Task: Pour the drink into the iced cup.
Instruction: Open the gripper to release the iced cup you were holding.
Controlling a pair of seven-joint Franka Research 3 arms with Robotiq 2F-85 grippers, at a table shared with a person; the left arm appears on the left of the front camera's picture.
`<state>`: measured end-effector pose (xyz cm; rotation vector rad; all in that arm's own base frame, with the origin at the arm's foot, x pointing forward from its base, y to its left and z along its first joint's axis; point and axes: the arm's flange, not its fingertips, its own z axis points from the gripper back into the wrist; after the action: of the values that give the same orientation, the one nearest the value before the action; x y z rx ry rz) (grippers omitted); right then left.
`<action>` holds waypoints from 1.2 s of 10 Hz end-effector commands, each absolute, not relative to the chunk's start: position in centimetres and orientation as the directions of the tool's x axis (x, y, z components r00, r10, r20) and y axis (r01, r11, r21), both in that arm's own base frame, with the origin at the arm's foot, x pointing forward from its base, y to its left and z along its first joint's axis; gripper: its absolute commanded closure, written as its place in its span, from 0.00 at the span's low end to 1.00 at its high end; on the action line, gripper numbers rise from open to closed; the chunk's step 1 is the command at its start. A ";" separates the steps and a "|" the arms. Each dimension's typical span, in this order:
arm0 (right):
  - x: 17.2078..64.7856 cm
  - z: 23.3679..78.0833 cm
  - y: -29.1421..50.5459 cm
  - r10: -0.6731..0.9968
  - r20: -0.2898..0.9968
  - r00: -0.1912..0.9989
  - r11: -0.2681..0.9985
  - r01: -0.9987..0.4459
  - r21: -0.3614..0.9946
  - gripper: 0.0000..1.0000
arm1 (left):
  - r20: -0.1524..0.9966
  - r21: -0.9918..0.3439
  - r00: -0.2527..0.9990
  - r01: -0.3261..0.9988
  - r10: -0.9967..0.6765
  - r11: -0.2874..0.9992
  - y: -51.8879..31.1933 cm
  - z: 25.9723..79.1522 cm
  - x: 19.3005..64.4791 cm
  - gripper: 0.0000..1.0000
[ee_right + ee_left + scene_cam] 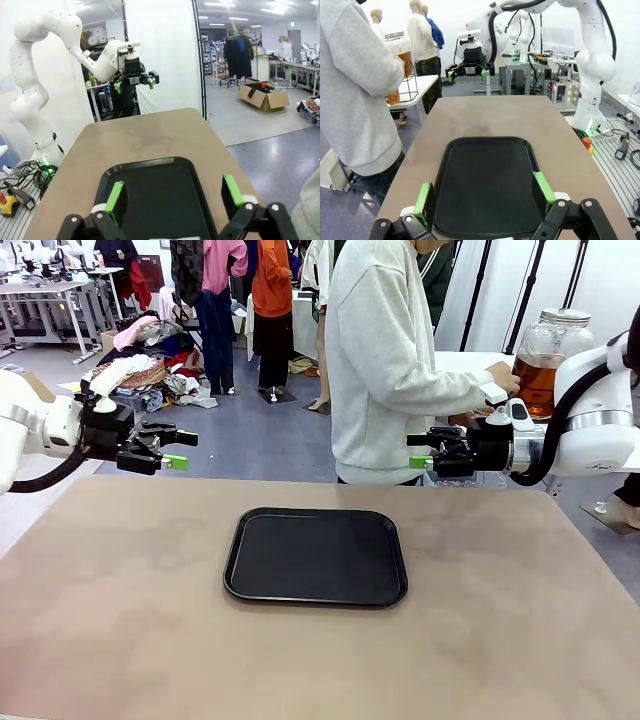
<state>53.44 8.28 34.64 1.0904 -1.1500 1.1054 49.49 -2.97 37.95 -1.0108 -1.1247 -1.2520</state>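
The drink (537, 380) is amber liquid in a large clear glass jar (548, 340) with a lid, on a white side table at the far right. A person in a pale sweatshirt (385, 360) has a hand on the jar. In the left wrist view the jar (406, 59) shows partly behind the person's arm. The iced cup is partly hidden behind my right gripper. My left gripper (168, 447) hovers open and empty above the table's far left corner. My right gripper (425, 452) hovers open and empty at the far right. Each wrist view shows its own gripper, left (484, 195) and right (174, 196), with green pads wide apart.
A black tray (315, 555) lies bare in the middle of the brown table (120, 620). It also appears under the fingers in both wrist views (487, 165) (155, 185). The person stands at the far edge, right of centre. A white side table (470, 362) stands behind.
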 end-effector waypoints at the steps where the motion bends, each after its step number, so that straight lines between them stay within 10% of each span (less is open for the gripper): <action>1: 53.5 34.8 8.3 0.083 0.994 0.073 0.129 -0.990 0.062 0.00 | 0.984 0.032 -0.019 0.997 -0.177 0.069 -2.9 38.1 49.4 0.00; 12: 53.5 34.8 8.3 0.083 0.994 0.073 0.129 -0.990 0.062 0.00 | 0.984 0.032 -0.019 0.997 -0.177 0.069 -2.9 38.1 49.4 0.00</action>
<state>53.44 8.28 34.64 1.0904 -1.1500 1.1054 49.49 -2.97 37.95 -1.0108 -1.1247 -1.2520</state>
